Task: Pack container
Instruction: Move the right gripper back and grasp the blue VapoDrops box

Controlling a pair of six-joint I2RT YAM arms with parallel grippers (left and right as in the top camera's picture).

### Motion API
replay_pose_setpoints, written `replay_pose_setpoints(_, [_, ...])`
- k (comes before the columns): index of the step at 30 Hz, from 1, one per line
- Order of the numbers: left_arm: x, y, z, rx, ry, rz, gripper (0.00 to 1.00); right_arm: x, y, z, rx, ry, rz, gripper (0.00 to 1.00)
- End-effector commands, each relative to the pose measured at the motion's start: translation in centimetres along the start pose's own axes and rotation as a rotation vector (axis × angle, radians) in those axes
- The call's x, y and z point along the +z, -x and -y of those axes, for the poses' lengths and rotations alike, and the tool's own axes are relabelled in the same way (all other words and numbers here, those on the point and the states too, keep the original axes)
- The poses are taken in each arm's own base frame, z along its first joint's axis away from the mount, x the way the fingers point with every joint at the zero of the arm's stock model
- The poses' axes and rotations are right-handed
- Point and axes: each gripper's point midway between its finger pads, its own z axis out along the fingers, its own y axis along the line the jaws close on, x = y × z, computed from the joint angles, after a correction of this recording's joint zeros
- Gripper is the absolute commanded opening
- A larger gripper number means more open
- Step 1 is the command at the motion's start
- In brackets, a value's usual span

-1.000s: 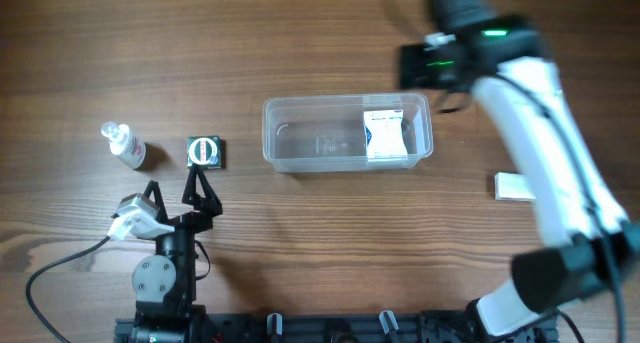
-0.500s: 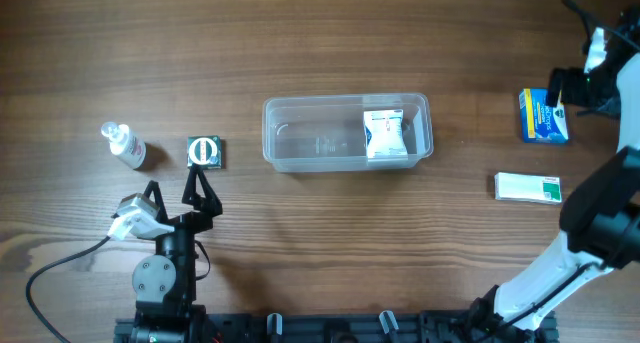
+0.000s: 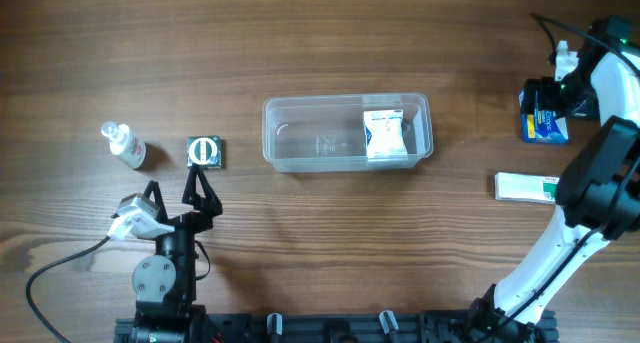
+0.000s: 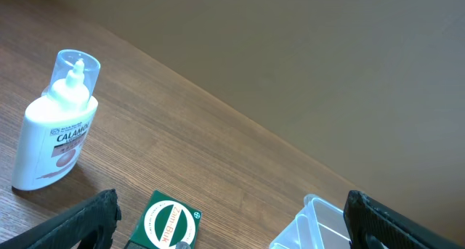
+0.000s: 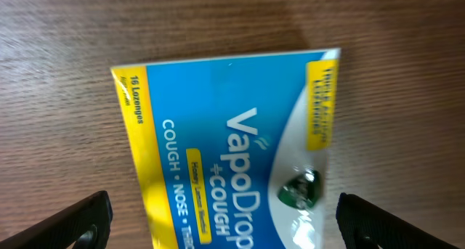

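The clear rectangular plastic tub with rounded corners (image 3: 300,104) sits near the middle of the brown wooden table (image 3: 320,43), long side running left to right. Neither arm is touching it. A small white packet with blue print (image 3: 386,135) lies inside at its right end; the rest of the tub's floor looks bare to me. On my left wrist feed I catch only one corner of the tub (image 4: 318,218), at the bottom edge.

To the left of the tub, well apart from it, lies a small dark green square box with a round white logo (image 3: 205,151). Further left stands a white lotion bottle with a clear cap (image 3: 124,145). My left gripper (image 3: 175,194) is parked nearer the table's front edge, just short of the green box, fingers spread wide and holding nothing.

Far out on the right, my right gripper (image 5: 221,202) is over a blue and yellow cardboard lozenge box (image 3: 543,118). On the wrist feed the carton fills the view, printed face up, and the two black fingertips stand wide apart at either side of it, not clamped. I cannot tell whether they touch it. Nearer the front edge from that carton lies a flat white box with a green end (image 3: 528,188).
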Motion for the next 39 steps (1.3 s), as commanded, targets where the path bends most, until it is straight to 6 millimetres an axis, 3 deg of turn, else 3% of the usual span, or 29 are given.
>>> replay_pose_setpoints(1, [0.0, 0.1, -0.3, 0.004, 0.012, 0.008, 1.00, 1.6, -0.6, -0.3, -0.012, 0.008, -0.038, 1.00])
replay_pose_setpoints(15, [0.0, 0.1, -0.3, 0.004, 0.012, 0.008, 1.00, 3.0, -0.8, -0.3, -0.009, 0.010, -0.054, 0.98])
replay_pose_setpoints(18, [0.0, 0.1, -0.3, 0.004, 0.012, 0.008, 1.00, 3.0, -0.8, -0.3, -0.003, 0.009, -0.054, 0.89])
replay_pose_setpoints(20, [0.0, 0.1, -0.3, 0.004, 0.012, 0.008, 1.00, 3.0, -0.9, -0.3, 0.017, 0.010, -0.058, 0.73])
replay_pose_setpoints(21, [0.0, 0.1, -0.3, 0.004, 0.012, 0.008, 1.00, 3.0, -0.9, -0.3, 0.023, 0.010, -0.059, 0.70])
replay_pose_setpoints(25, [0.0, 0.1, -0.3, 0.004, 0.012, 0.008, 1.00, 1.8, -0.6, -0.2, 0.070, 0.011, -0.059, 0.70])
replay_pose_setpoints(29, [0.0, 0.1, -0.3, 0.004, 0.012, 0.008, 1.00, -1.5, 0.5, -1.4, 0.097, 0.081, -0.013, 0.72])
replay_pose_setpoints(31, [0.0, 0.1, -0.3, 0.004, 0.012, 0.008, 1.00, -4.4, 1.0, -3.1, 0.099, 0.159, 0.025, 0.72])
replay_pose_setpoints(35, [0.0, 0.1, -0.3, 0.004, 0.012, 0.008, 1.00, -11.4, 0.8, -7.2, 0.070, 0.253, 0.093, 0.72])
replay_pose_setpoints(39, [0.0, 0.1, -0.3, 0.004, 0.012, 0.008, 1.00, -19.0, -1.3, -13.0, -0.006, 0.272, 0.160, 0.73])
